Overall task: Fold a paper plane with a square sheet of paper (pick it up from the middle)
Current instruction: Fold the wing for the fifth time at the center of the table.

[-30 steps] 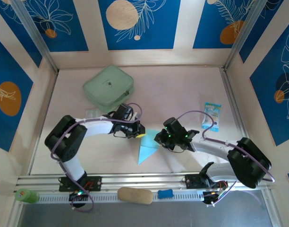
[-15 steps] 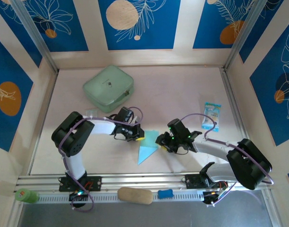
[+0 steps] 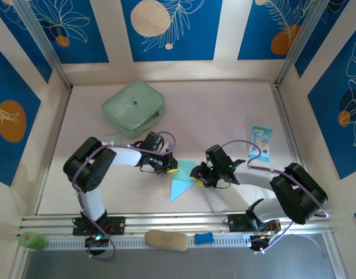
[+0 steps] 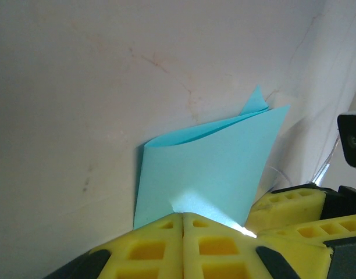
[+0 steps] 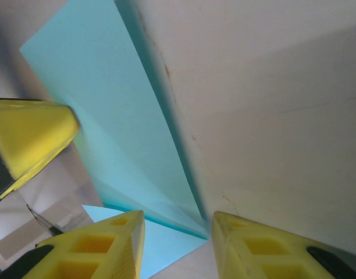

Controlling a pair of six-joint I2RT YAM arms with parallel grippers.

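The square sheet of paper (image 3: 180, 185) is light cyan-blue and lies folded into a pointed shape at the table's front middle. Its top layer (image 4: 207, 163) bows up along a fold. My left gripper (image 3: 170, 168) is at the sheet's upper left edge. Its yellow fingers (image 4: 160, 244) are shut tight together, and their tips rest against the paper with nothing seen between them. My right gripper (image 5: 178, 232) is at the sheet's right side (image 3: 196, 176). It is open, and its two fingertips straddle a folded corner of the paper (image 5: 137, 145) without touching it.
A mint-green case (image 3: 134, 107) sits at the back left and a small printed packet (image 3: 261, 142) at the right. On the front rail lie a tan oblong (image 3: 166, 240), a small blue piece (image 3: 204, 238) and a green bottle (image 3: 31, 239). The two grippers are close together.
The right gripper has shifted slightly at the paper's edge with its jaws wider apart. The left arm's elbow swung in and its gripper settled on the sheet.
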